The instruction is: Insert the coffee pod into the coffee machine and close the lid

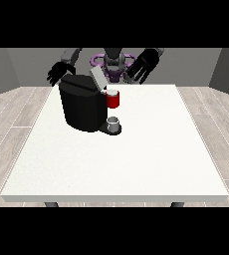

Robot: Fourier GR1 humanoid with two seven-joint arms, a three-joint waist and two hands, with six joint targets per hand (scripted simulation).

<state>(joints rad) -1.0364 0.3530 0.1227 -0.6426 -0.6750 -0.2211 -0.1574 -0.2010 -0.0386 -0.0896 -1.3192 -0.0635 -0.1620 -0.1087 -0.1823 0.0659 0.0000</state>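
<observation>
One pod (111,91), if the small pale shape at the top of the machine's (81,107) red head is indeed the pod, sits at the machine's right front, just under the raised lid (97,78); the view is too small to say how deep it sits in its slot. That lid is a grey flap tilted up and back from the machine's top, so the machine stands open. Below the red head (113,101), on the machine's base, stands a small grey cup (114,122), touching the dark tray under it. The machine itself is a black block on the far left part of the white table (151,164).

Behind the machine and up to its left, the hand at the view's left (57,73) hangs above the machine's back corner, fingers pointing down and slightly apart, holding nothing. Up and to the right of the machine, beyond the lid, the hand at the view's right (142,65) hovers apart from it, its fingers straight and close together, also holding nothing. Between the two hands, behind the machine, is the robot's torso (113,62).
</observation>
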